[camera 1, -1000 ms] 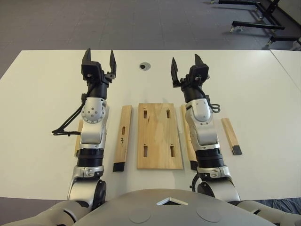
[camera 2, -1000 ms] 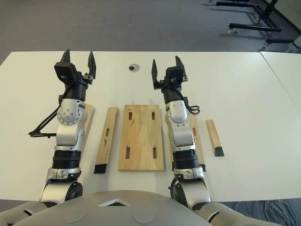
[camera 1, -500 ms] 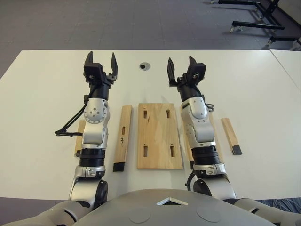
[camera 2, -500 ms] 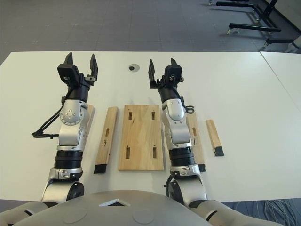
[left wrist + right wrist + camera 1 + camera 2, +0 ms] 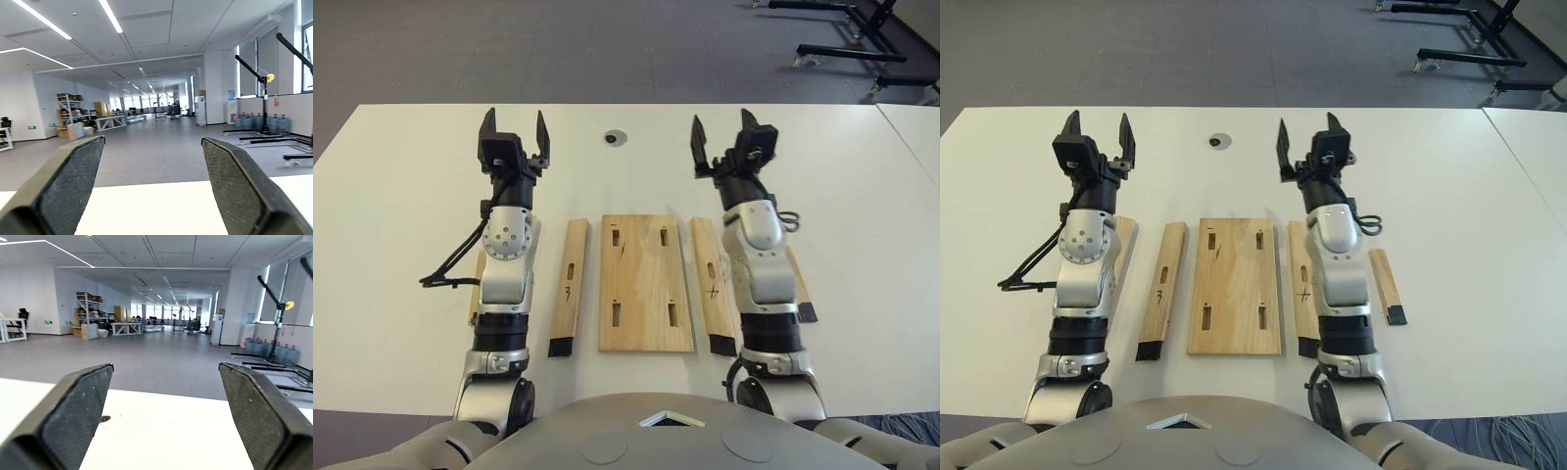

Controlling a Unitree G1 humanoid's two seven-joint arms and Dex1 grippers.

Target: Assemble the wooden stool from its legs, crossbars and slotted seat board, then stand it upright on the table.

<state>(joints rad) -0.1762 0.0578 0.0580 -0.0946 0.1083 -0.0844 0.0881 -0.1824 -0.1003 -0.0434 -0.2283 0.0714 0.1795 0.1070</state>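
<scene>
Seat board (image 5: pixel 645 282): pale plywood rectangle, four slots, lying flat mid-table (image 5: pixel 401 196). Slotted leg (image 5: pixel 569 286), dark foot at near end, flat just beside board at 9 o'clock. Further plank (image 5: pixel 476 286) beyond it, partly under left arm. Marked leg (image 5: pixel 713 284) just beside board at 3 o'clock. Short plank (image 5: pixel 1387 286) farther out, dark tip. Left gripper (image 5: pixel 514 119) at 11 o'clock of board, fingers spread wide, holding nothing. Right gripper (image 5: pixel 721 122) at 1 o'clock, equally wide, empty. Round grommet (image 5: pixel 615 138) at 12 o'clock, between grippers.

Bright, even overhead light from long ceiling strips (image 5: pixel 112 17), white table (image 5: pixel 401 196) evenly lit, shadows faint.
</scene>
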